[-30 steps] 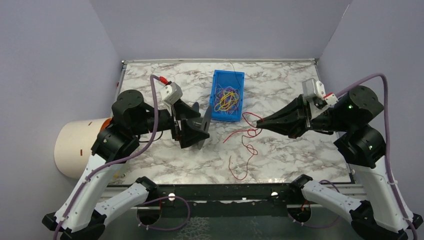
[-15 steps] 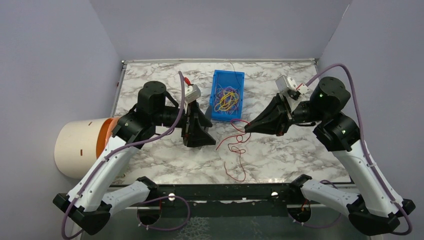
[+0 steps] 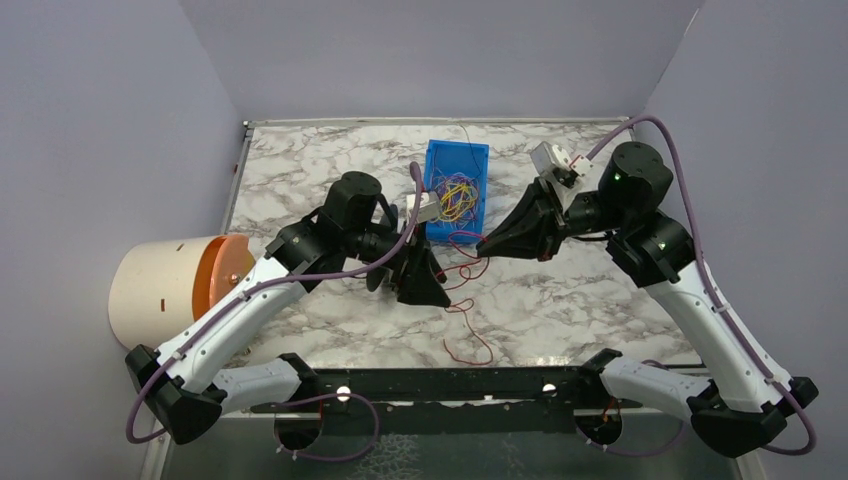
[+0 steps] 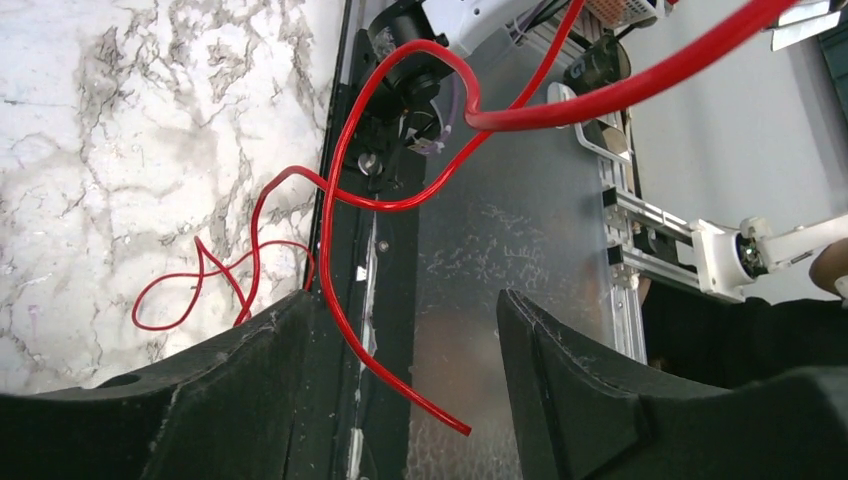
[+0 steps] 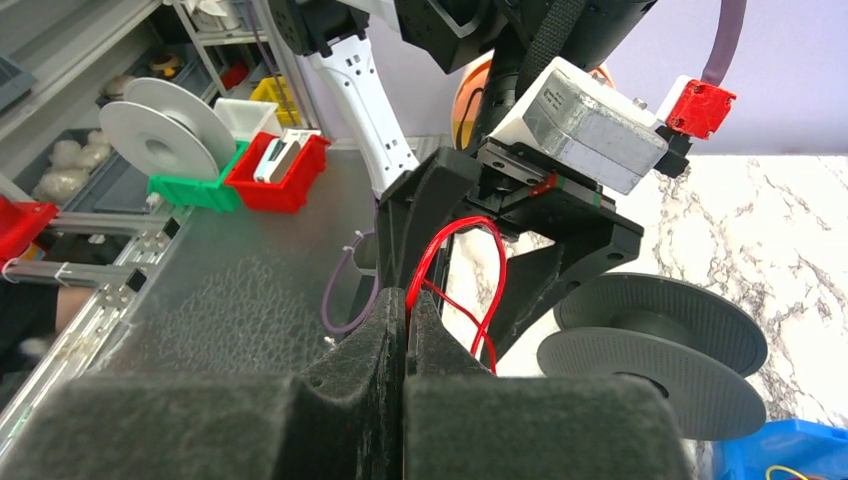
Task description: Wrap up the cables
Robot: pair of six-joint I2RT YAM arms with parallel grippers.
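Red cable [image 4: 600, 100]: pinched in closed right pincer [image 5: 405, 300], trails over desk [image 3: 580, 300], passes between spread jaws of left pincer [image 4: 400, 310], seemingly untouched. Remaining cables [image 3: 455, 195]: heaped in blue bin [image 3: 455, 238].

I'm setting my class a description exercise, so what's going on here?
One red cable is being handled above a marble table. The right tool is shut on it near the blue bin, which holds a tangle of coloured cables. The left tool is open around the same cable, and the rest trails loose on the table.
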